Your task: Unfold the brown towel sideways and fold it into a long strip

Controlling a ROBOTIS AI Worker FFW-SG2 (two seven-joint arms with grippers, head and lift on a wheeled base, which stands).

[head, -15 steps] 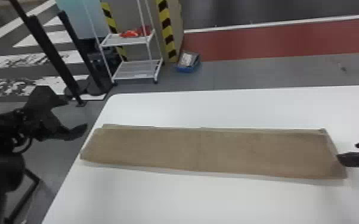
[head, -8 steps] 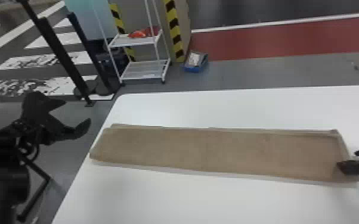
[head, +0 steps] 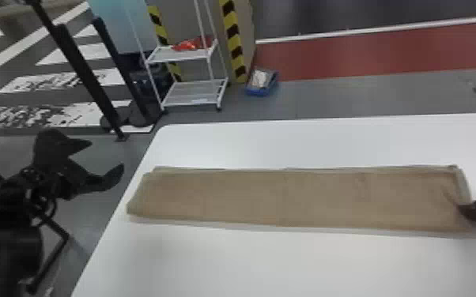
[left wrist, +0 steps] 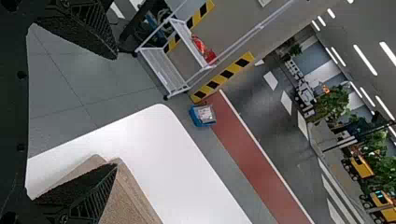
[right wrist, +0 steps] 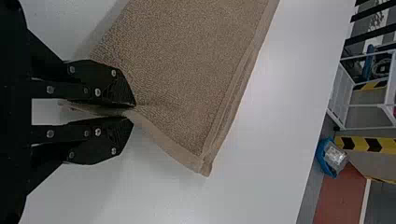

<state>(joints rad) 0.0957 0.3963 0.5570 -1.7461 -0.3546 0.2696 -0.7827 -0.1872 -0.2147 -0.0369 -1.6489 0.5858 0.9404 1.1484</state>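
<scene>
Right claw [head: 462,210] has the brown towel [head: 288,197] pinched at one end, strip running off left. Left claw [head: 107,156] is wide open beside the table [head: 269,264].

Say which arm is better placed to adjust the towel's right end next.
Right, probably. The right claw already pinches the towel at that end. The left claw is open and empty, out past the left edge of the table.
</scene>
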